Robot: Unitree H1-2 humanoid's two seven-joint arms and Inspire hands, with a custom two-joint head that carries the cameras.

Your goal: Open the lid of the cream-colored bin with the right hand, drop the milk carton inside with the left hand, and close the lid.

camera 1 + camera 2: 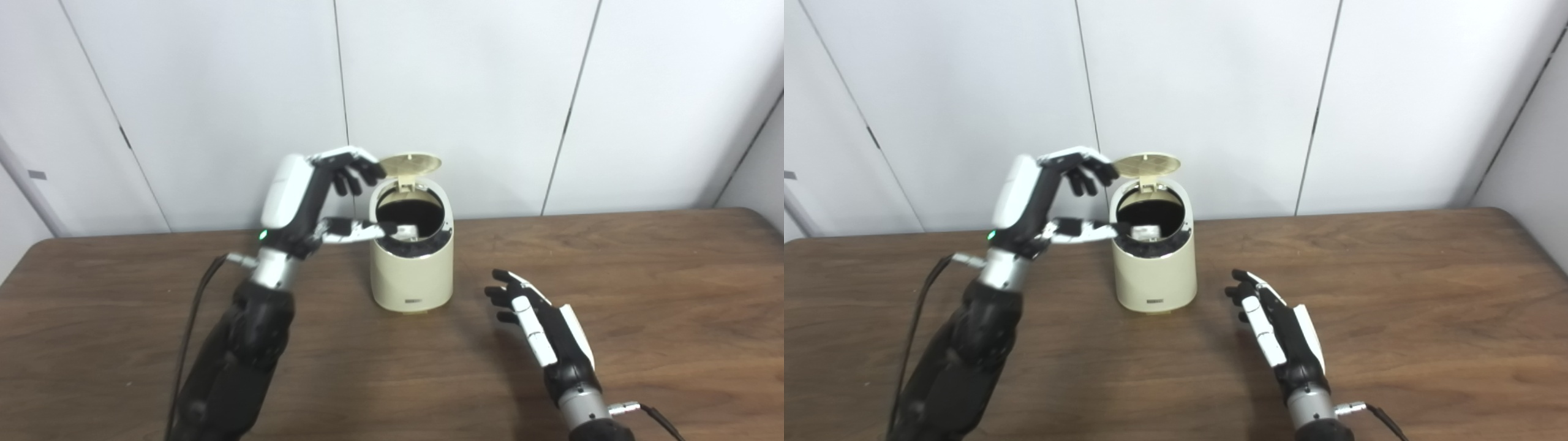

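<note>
Standing cream-colored bin (411, 269), lid (409, 164) up; left hand (318, 196) and right hand (539, 324) both released.

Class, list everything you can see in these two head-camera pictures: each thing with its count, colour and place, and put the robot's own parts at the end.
bin: one, cream-coloured, round, standing on the table near the middle, dark inside.
lid: one, cream, hinged at the bin's back edge, raised open.
table: one, dark brown wood grain, filling the lower half of the view.
wall: white panels with thin dark seams, behind the table.
milk carton: none clearly seen; a small pale shape at the bin's mouth is too unclear to name.
left hand: one, black and white, raised beside the bin's mouth, fingers spread, holding nothing.
right hand: one, black and white, low over the table right of the bin, open.
</note>
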